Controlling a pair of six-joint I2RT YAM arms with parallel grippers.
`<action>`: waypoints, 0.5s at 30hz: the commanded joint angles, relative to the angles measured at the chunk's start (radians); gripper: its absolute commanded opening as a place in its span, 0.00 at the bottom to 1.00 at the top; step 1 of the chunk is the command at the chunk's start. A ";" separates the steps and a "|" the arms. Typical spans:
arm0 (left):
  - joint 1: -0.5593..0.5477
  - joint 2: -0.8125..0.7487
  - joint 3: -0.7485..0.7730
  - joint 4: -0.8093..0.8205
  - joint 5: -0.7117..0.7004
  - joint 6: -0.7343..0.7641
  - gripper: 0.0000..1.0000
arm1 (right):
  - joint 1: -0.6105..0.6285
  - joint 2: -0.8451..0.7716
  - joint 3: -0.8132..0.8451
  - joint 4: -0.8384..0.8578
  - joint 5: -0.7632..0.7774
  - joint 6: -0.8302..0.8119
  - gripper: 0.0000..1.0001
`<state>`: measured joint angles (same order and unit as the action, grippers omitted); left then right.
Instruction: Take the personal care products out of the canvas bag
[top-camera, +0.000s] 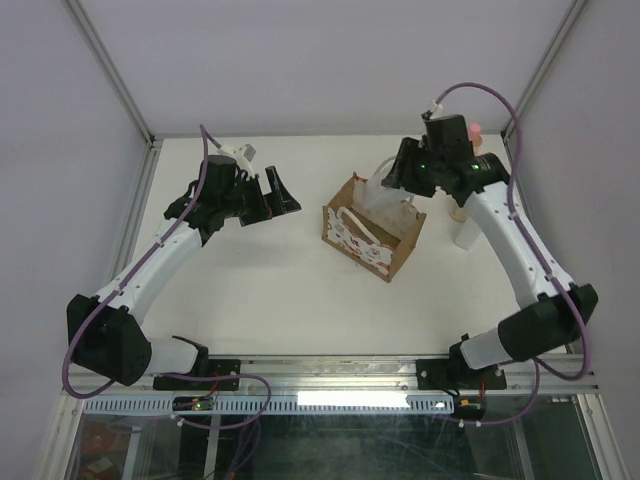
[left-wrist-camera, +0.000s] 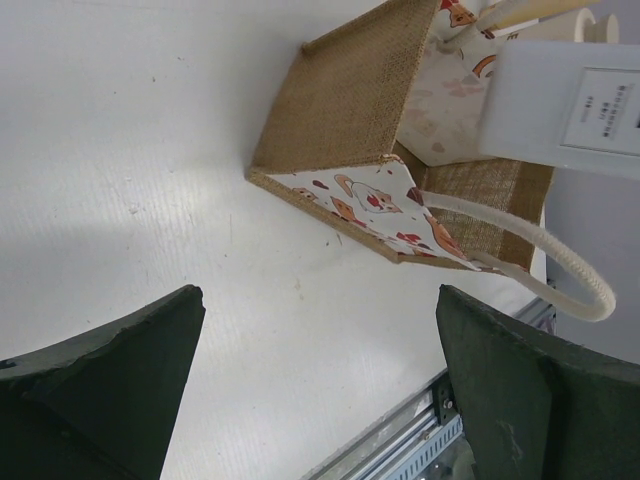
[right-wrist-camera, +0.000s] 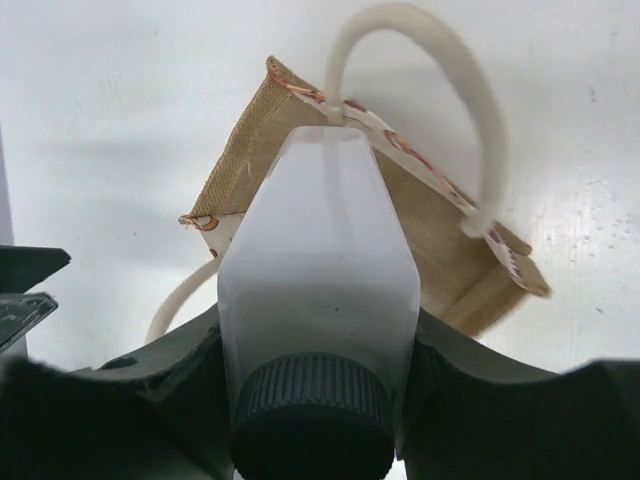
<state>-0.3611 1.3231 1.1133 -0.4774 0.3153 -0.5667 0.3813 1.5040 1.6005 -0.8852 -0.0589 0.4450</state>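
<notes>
Right wrist: white bottle (right-wrist-camera: 318, 250), cap (right-wrist-camera: 313, 415) toward camera, long axis toward canvas bag (right-wrist-camera: 445, 240), gripped by right end effector (right-wrist-camera: 318, 340); left end effector (left-wrist-camera: 320, 390) wide.

Canvas bag (left-wrist-camera: 340, 95) — coarse woven cloth, rope handles (left-wrist-camera: 560, 270); white bottle (right-wrist-camera: 318, 270) — smooth matt plastic, ribbed cap (right-wrist-camera: 312, 405).

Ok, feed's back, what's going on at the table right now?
The right end effector is shut on a white dark-capped bottle, holding it at the mouth of the canvas bag. The left end effector is open, hanging over the table left of the bag. A pink-capped bottle stands outside the bag.
</notes>
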 joint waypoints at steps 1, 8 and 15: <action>-0.019 0.010 0.013 0.073 0.013 -0.024 0.99 | -0.063 -0.238 -0.110 0.208 -0.084 -0.005 0.00; -0.037 0.044 0.036 0.086 0.013 -0.028 0.99 | -0.114 -0.479 -0.205 0.224 0.064 -0.122 0.00; -0.048 0.060 0.041 0.088 0.009 -0.031 0.99 | -0.117 -0.556 -0.263 0.112 0.475 -0.193 0.00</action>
<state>-0.3988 1.3899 1.1137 -0.4419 0.3161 -0.5877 0.2729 0.9924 1.3418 -0.8635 0.1234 0.3042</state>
